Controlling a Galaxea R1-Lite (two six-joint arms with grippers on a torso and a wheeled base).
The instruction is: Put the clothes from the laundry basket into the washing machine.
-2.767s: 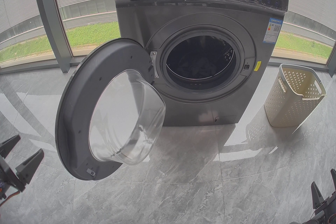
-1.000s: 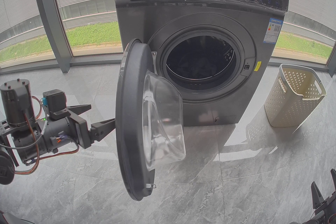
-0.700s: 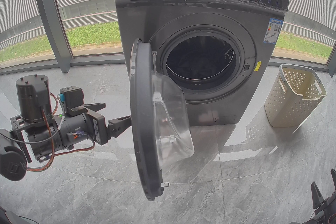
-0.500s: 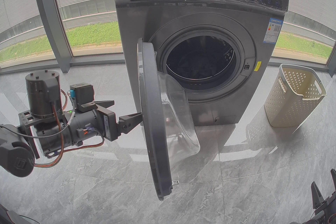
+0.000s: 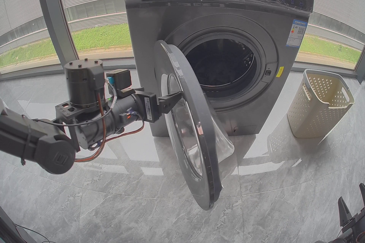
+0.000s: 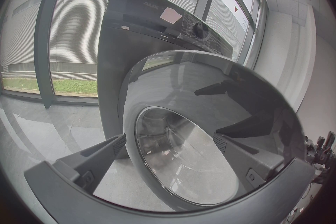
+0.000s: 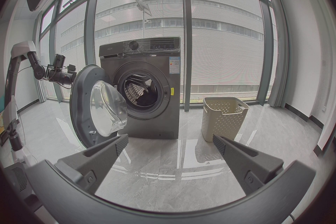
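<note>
The grey washing machine point(image 5: 213, 27) stands ahead with its round door point(image 5: 190, 126) swung about halfway across the opening. My left gripper point(image 5: 163, 95) is open, and one fingertip point(image 5: 175, 96) touches the door's outer face near its upper rim. In the left wrist view the door point(image 6: 196, 102) sits just beyond my open left gripper point(image 6: 169, 137). Something dark lies in the drum point(image 7: 144, 95). The cream laundry basket point(image 5: 321, 103) stands to the machine's right, and no clothes show in it. My right gripper point(image 5: 351, 200) is open, low at the right.
Tall windows with grey frames point(image 5: 51, 16) run behind the machine. The glossy grey floor point(image 5: 273, 186) lies bare between me and the basket. From the right wrist view my open right gripper point(image 7: 169, 139) faces the machine point(image 7: 147, 60), basket point(image 7: 224, 116) and left arm point(image 7: 63, 76).
My left arm has come in from the lower left and pushed the door from wide open to about halfway shut. The right gripper has stayed put.
</note>
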